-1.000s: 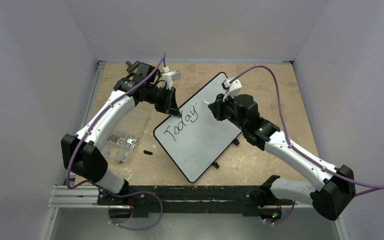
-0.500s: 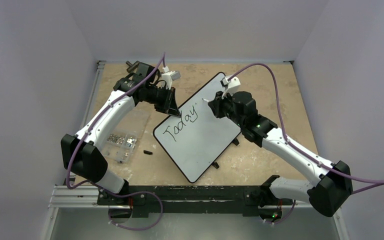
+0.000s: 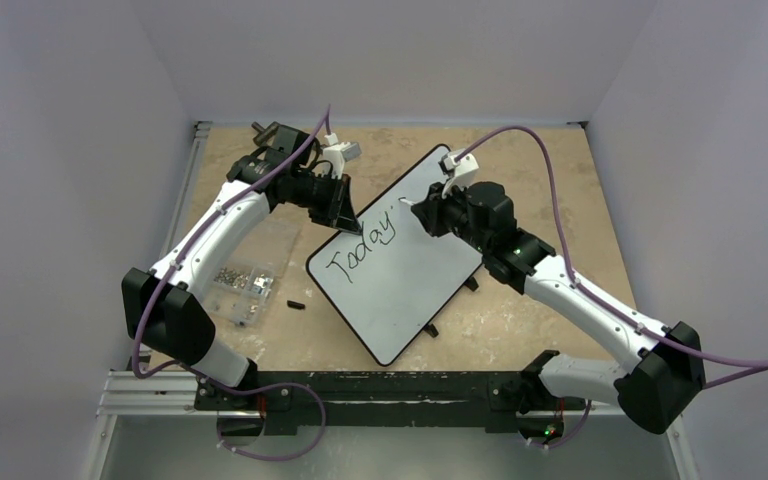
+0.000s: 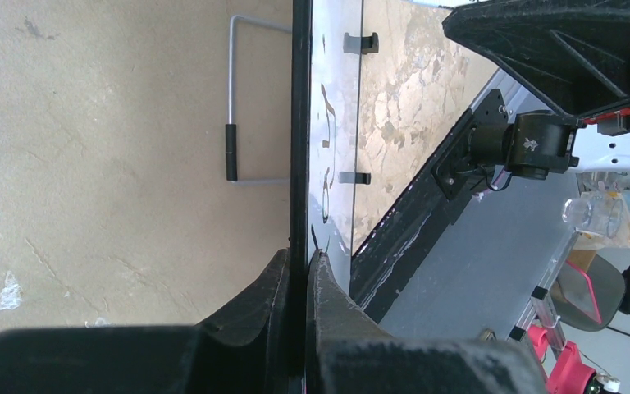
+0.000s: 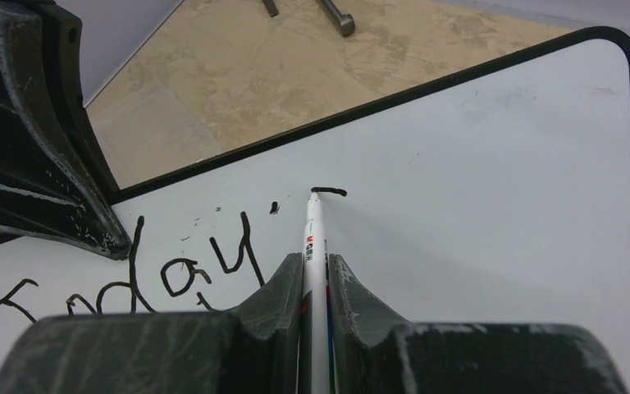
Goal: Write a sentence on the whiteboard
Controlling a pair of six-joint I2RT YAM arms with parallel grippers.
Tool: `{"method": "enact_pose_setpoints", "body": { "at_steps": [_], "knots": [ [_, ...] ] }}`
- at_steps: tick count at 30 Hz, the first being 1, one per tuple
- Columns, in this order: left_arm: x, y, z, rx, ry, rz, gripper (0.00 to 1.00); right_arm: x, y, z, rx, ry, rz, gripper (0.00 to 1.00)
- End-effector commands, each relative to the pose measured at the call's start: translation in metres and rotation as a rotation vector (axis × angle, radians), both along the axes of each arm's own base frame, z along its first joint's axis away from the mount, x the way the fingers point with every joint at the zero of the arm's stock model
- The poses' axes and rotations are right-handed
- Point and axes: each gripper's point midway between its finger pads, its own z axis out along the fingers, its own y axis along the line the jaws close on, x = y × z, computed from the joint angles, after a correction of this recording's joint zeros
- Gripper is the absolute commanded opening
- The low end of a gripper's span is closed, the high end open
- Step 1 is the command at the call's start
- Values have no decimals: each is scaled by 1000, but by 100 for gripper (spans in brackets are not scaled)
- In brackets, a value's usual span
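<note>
Whiteboard (image 3: 410,290) lies askew in the middle of the table (image 3: 530,160), its long axis running from the left side toward the far right corner.

Top view: the sentence (image 3: 362,248) so far reads "Today'" and follows the board's far long edge. The left gripper (image 3: 347,224) sits on that edge, just above the lettering. The right gripper (image 3: 422,212) is over the board just past the last mark and is the nearer one to the unwritten surface. That surface stretches away from it along the long axis toward the far corner. The marker (image 3: 412,205) is too small here for us to confirm contact.

Left wrist view: the left gripper (image 4: 299,271) has its jaws pinched narrow on the whiteboard's (image 4: 299,123) black rim, one finger on each face.

Right wrist view: the right gripper (image 5: 316,267) is clamped narrow on the marker (image 5: 315,242), which points straight ahead. Its tip appears to touch the whiteboard (image 5: 500,164) at the left end of a short dash (image 5: 329,191), just right of the apostrophe of the sentence (image 5: 172,275). We judge this to be the start of the "s"; the stroke must curl back toward the gripper.
</note>
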Motion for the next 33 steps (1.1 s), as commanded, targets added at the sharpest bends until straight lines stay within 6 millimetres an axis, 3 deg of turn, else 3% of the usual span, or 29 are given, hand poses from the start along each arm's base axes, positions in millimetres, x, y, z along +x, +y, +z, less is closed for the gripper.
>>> {"method": "enact_pose_setpoints", "body": {
  "at_steps": [1, 19, 33],
  "knots": [
    [15, 12, 12, 45, -136, 38, 0, -7, 7, 7, 31, -17, 54, 0],
    [14, 11, 13, 41, -138, 36, 0, -26, -3, -17, 22, 46, 61, 0],
    [14, 11, 13, 39, -137, 35, 0, -6, -19, -19, -39, 40, -67, 0]
  ]
}}
